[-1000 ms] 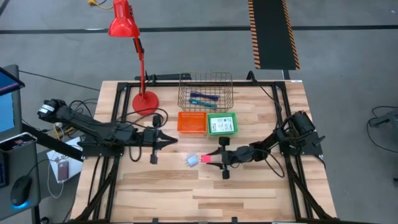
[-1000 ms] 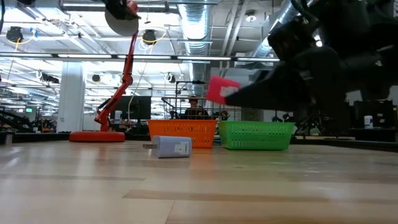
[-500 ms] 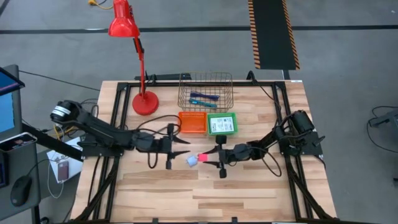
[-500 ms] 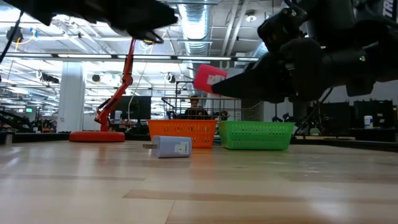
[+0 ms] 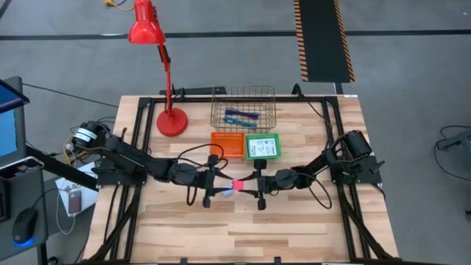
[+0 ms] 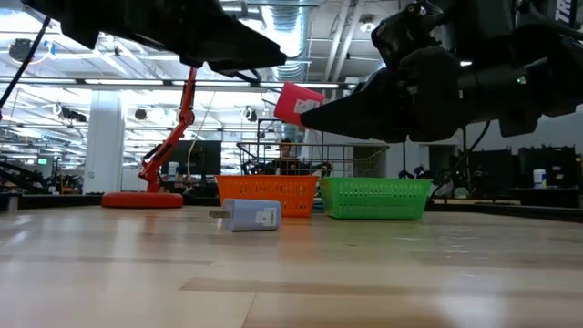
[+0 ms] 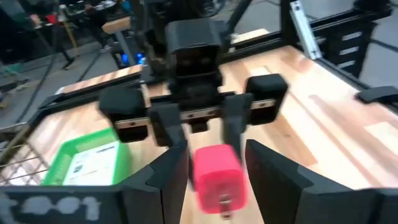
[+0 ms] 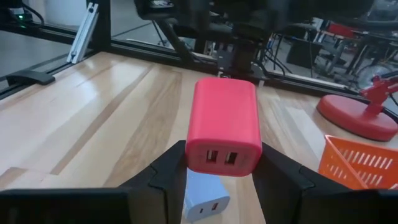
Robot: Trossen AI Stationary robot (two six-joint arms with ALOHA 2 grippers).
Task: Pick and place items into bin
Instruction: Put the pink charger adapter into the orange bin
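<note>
Wooden table [image 5: 294, 235], pale planks, open workshop beyond. Right gripper [image 5: 246, 184] clamped on pink block [image 8: 222, 126], held above the table. Left gripper [image 5: 221, 185] facing it, fingers spread either side of the block. Pale blue lump [image 6: 252, 216] on the table beneath.

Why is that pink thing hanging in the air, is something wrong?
Nothing looks wrong. The right tool grips the pink charger block above the table, and the open left tool closes in around it. The pale blue charger lies below.

Grey floor [image 5: 412, 66], striped mat [image 5: 321, 40], ceiling ducts [image 6: 301, 32]
</note>
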